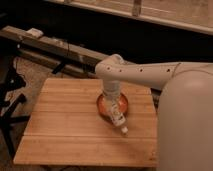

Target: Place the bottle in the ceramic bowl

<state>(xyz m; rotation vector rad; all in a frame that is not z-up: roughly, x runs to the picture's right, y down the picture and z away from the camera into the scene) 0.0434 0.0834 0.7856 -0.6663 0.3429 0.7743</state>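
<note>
Nearest is a pale wooden bench [65, 130]. Over its middle the bottle [119, 120] hangs tilted, white cap lowest and nearest, the print on its pale label too small to read. It crosses the near rim of the ceramic bowl [102, 106], glossy orange inside. Above the bowl, the gripper [114, 104] has its jaws clamped on the bottle.

Light wooden plank tabletop [65, 135]. Behind it, long dark rail [60, 47] w/ small white box [35, 33] at its L end. Black stand legs [12, 102] L of tabletop. Pale ledge [165, 20] far behind. End effector [115, 108] above tabletop's centre-right.
</note>
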